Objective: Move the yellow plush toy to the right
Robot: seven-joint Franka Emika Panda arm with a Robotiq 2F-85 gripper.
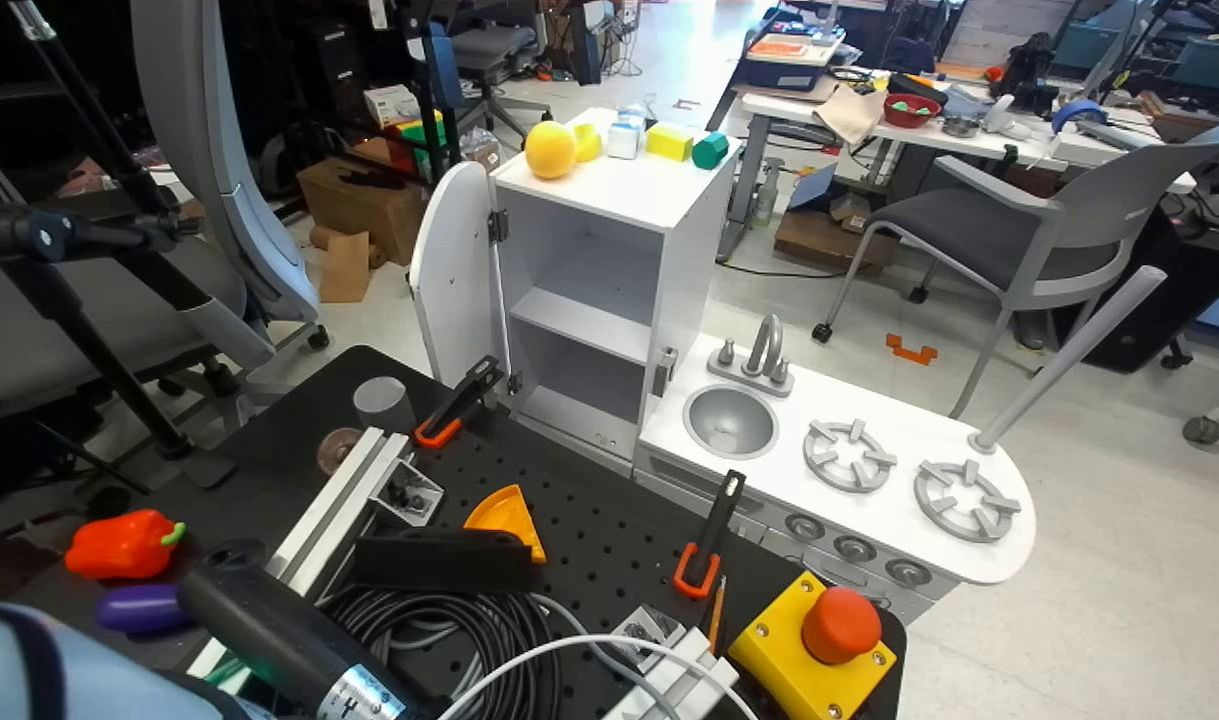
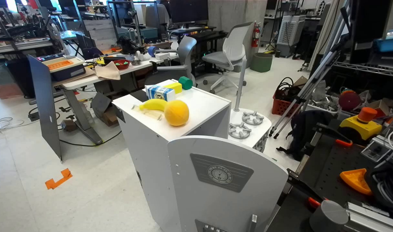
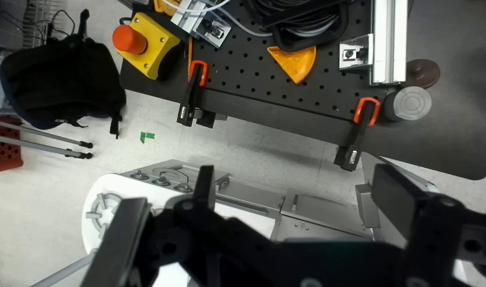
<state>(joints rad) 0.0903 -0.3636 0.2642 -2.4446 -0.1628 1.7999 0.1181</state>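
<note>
The yellow plush toy (image 1: pixel 551 150) is round and yellow-orange. It sits on the top of the white cabinet (image 1: pixel 609 200), near the edge on the open door's side. It also shows in an exterior view (image 2: pixel 176 112), beside the yellow banana (image 2: pixel 153 104). My gripper (image 3: pixel 298 187) shows in the wrist view, with its dark fingers wide apart and nothing between them. Past the fingers I see the front of the toy kitchen from above. The toy and the cabinet's top near it are out of the wrist view, so I cannot tell the distance to the toy.
On the cabinet's top also lie a blue-white carton (image 2: pixel 160 93), a yellow block (image 2: pixel 174 87) and a green block (image 2: pixel 185 82). The cabinet door (image 1: pixel 459 270) stands open. A grey post (image 1: pixel 1069 360) rises from the stove end. A black table (image 3: pixel 262 103) carries clamps and a yellow box with a red knob (image 3: pixel 149 46).
</note>
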